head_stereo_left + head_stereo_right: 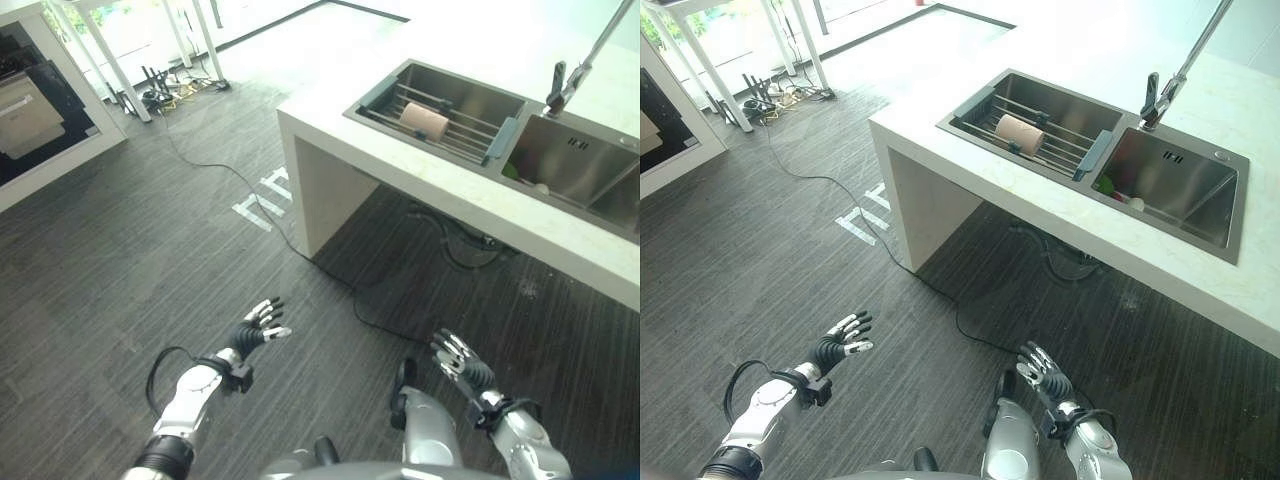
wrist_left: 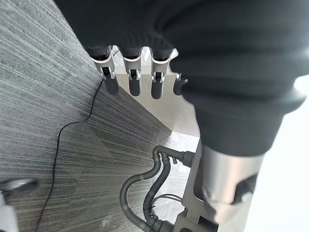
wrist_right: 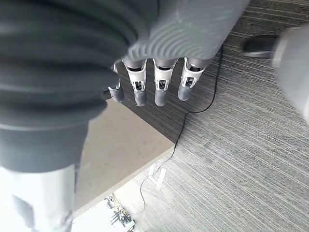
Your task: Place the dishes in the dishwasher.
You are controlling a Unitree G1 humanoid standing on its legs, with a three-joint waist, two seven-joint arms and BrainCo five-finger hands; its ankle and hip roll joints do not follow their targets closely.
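Both hands hang low over the dark wood-grain floor [image 1: 110, 260], well short of the white stone table [image 1: 940, 150]: left hand [image 1: 258, 328] fingers straight and spread, right hand [image 1: 458, 360] fingers relaxed, both empty. The pink cylindrical cup [image 1: 1020, 134] lies on its side on the wire rack [image 1: 1040, 135] in the steel double sink [image 1: 1080, 150]. Best approach (my judgement): step close to the sink first, then reach. Small green and pale items in the sink's other basin are unclear.

silver-grey arms, dark ribbed wrist covers; silver, dark-tipped fingers [image 1: 268, 312]
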